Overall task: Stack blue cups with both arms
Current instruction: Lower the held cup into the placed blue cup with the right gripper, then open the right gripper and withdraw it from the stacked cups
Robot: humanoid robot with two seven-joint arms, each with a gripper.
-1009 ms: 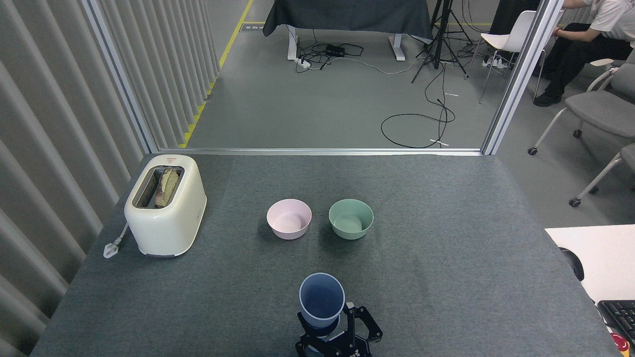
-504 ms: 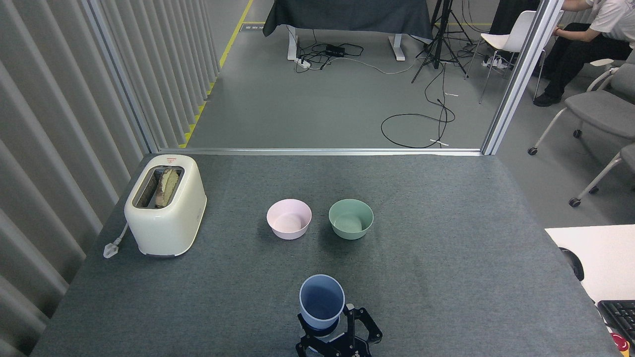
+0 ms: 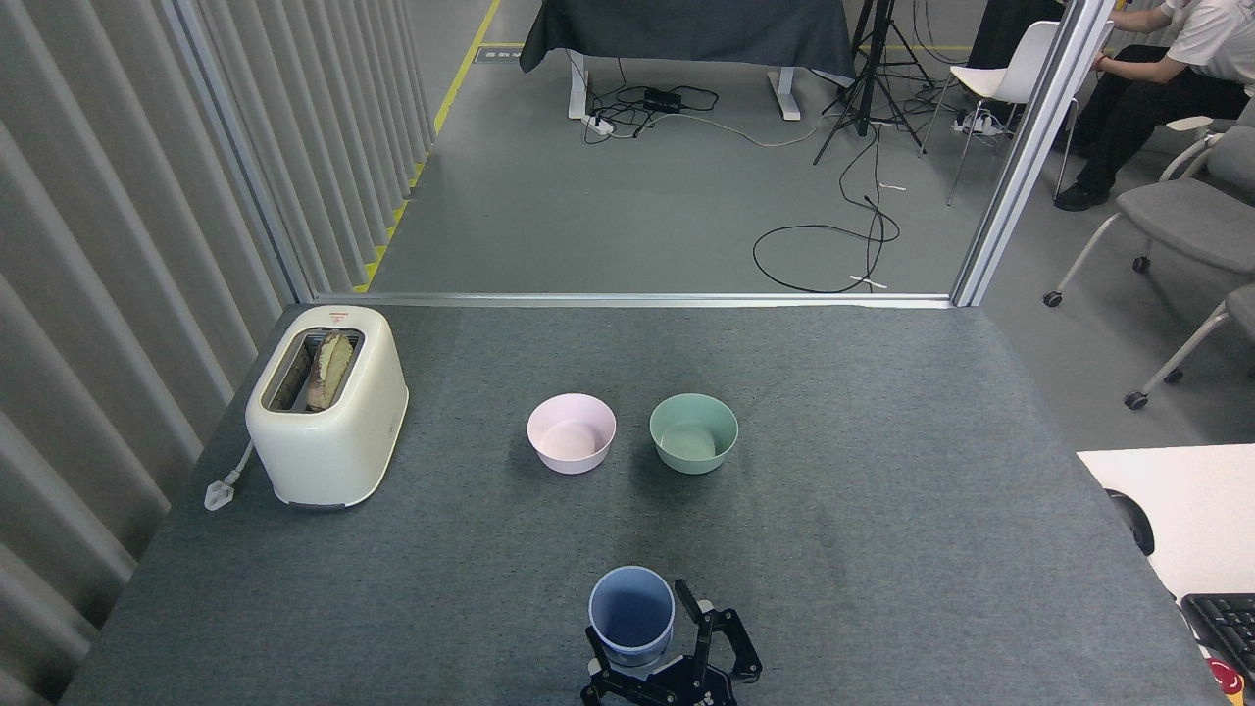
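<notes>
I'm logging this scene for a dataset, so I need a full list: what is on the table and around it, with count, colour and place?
blue cup: one visible opening, pale blue, near table edge, centre; whether a second is nested beneath cannot be told
pink bowl: one, pink, mid-table, left of the green one
green bowl: one, green, mid-table
toaster: one, cream, left side, bread in its slot
table: one, grey felt top
cables: several, black, on the floor beyond
chairs: several, grey and white, right
person: one, seated, top right
keyboard: one, black, bottom right
pincer: one, black, at the cup's base; which arm unclear
</notes>
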